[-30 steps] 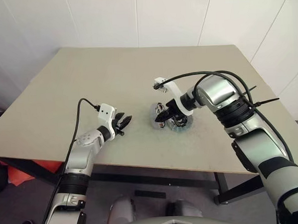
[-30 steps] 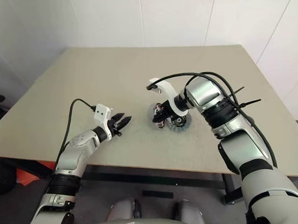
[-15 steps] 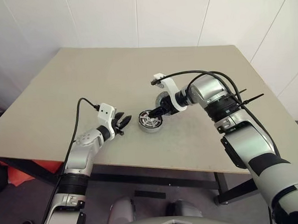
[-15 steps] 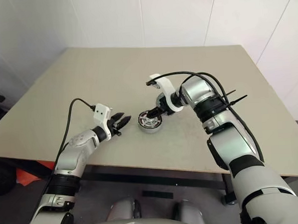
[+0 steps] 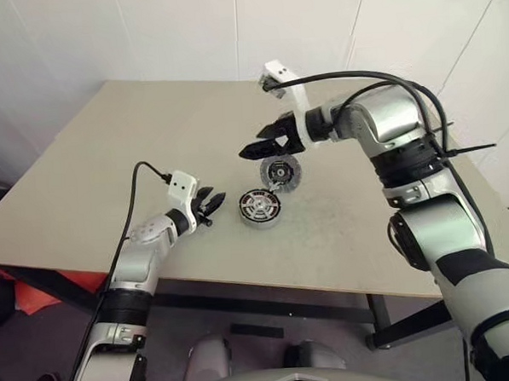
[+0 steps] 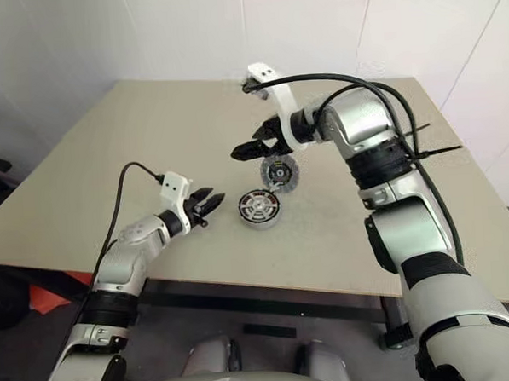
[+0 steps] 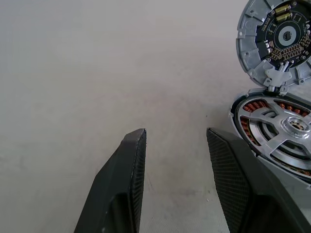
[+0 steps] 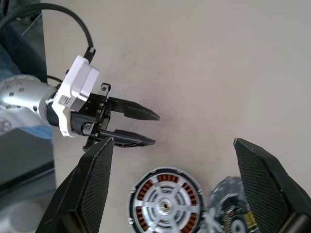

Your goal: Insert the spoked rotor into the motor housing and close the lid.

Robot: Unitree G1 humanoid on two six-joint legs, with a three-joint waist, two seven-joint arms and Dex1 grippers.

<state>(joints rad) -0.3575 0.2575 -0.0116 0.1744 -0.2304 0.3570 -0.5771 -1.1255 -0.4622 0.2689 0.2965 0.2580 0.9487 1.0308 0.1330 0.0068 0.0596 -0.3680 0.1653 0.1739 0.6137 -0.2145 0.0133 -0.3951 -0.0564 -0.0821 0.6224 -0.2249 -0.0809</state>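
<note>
- The right gripper (image 5: 254, 148) hangs in the air above the worktop with its two black fingers spread wide and nothing between them; it sits above and just beyond the lid.
- The left gripper (image 5: 214, 202) rests low over the beige worktop (image 5: 107, 155), its fingers partly apart and empty, pointing at the housing from just beside it without touching it.
- The motor housing (image 5: 260, 206), a short round grey metal cylinder, sits flat on the worktop between the two grippers. The left wrist view shows copper-coloured windings around its inside edge.
- The spoked rotor (image 7: 286, 138), a flat silver metal wheel with a central hub, already lies inside the housing, level with the ring of windings.
- The lid (image 5: 281, 172), a round grey disc with a ribbed rim, lies just beyond the housing with its dark inner face and gold-coloured bits showing. In the left wrist view a small grey tab joins its rim to the housing's rim, so it looks hinged open rather than loose; whether it lies flat or stands tilted I cannot tell.
- Step in hand, as I judge it: the rotor is seated and only closing the lid remains.
- The next move calls for the right gripper to come down to the far rim of the lid and swing it over onto the housing, while the left gripper could steady the housing so that it does not slide.
</note>
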